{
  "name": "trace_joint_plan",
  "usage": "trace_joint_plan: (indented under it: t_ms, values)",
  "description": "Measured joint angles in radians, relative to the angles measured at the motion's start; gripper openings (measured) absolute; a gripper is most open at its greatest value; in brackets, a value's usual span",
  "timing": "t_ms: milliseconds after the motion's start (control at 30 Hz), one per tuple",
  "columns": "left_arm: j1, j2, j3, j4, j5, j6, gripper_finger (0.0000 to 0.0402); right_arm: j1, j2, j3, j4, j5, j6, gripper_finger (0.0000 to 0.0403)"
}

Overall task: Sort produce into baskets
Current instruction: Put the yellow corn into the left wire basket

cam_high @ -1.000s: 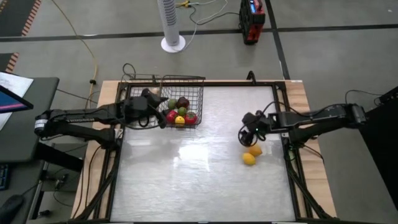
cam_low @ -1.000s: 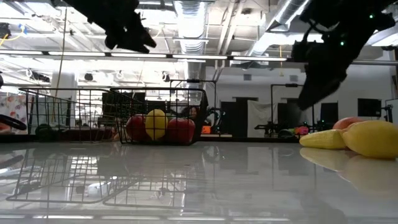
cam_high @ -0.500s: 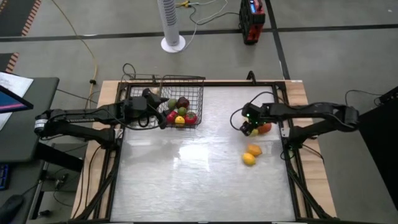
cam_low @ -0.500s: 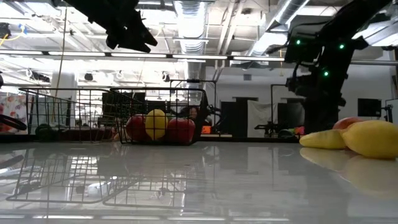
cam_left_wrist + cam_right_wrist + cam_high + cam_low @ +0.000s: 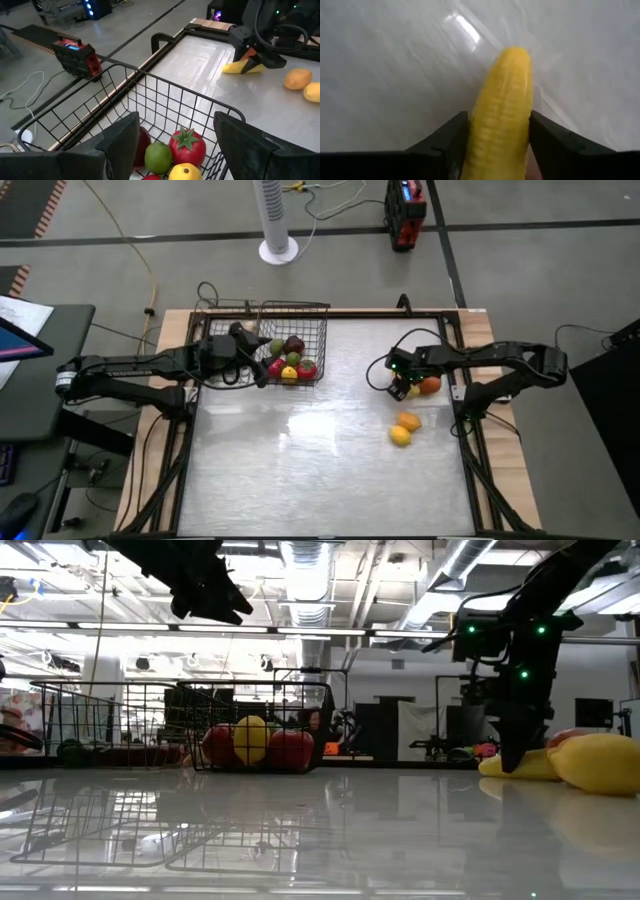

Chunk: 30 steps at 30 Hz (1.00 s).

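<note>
Basket (image 5: 296, 330) sits at table (image 5: 320, 470) 11 o'clock, round produce (image 5: 290, 362) piled in its near corner; L gripper (image 5: 262, 365) at its 9. Corn cob (image 5: 502, 110) lies at table's 3, between R gripper (image 5: 399, 387) fingers. Two loose fruits (image 5: 404, 428) at cob's 6.

Two dark, slender jointed arms trail looped black cables, the right gripper (image 5: 400, 388) lit by small green lights near its blocky wrist.

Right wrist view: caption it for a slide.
Right gripper closing on a yellow corn cob lying on the table.
</note>
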Motion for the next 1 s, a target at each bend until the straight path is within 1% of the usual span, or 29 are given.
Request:
trace_joint_plan:
  t_ms: [100, 200, 333, 467, 567, 633, 733, 933, 1000]
  values:
    - [0.0, 0.0, 0.0, 0.0, 0.011, -0.008, 0.0245, 0.001, 0.003, 0.001, 0.002, -0.006, -0.021, 0.0191]
    - [0.0, 0.0, 0.0, 0.0, 0.068, -0.02, 0.0245, 0.009, 0.004, 0.01, 0.0, -0.014, -0.037, 0.0177]
    - [0.0, 0.001, 0.0, 0.0, 0.196, -0.023, 0.0245, 0.043, -0.009, 0.046, 0.004, -0.028, -0.059, 0.018]
    - [-0.023, 0.033, 0.0, 0.03, 0.33, -0.023, 0.0245, 0.089, -0.04, 0.092, 0.028, -0.027, -0.085, 0.0182]
    - [-0.062, 0.082, 0.0, 0.103, 0.379, -0.022, 0.0245, 0.135, -0.077, 0.129, 0.084, -0.029, -0.126, 0.0181]
    - [-0.093, 0.127, 0.0, 0.154, 0.383, -0.023, 0.0245, 0.174, -0.104, 0.139, 0.165, -0.058, -0.178, 0.0183]
    - [-0.129, 0.195, 0.0, 0.255, 0.383, -0.022, 0.0245, 0.249, -0.143, 0.14, 0.352, -0.1, -0.255, 0.0188]
    - [-0.169, 0.333, 0.0, 0.478, 0.382, -0.035, 0.0245, 0.376, -0.171, 0.14, 0.709, -0.101, -0.396, 0.019]
    - [-0.177, 0.369, 0.001, 0.525, 0.382, -0.036, 0.0245, 0.405, -0.168, 0.14, 0.809, -0.097, -0.433, 0.019]
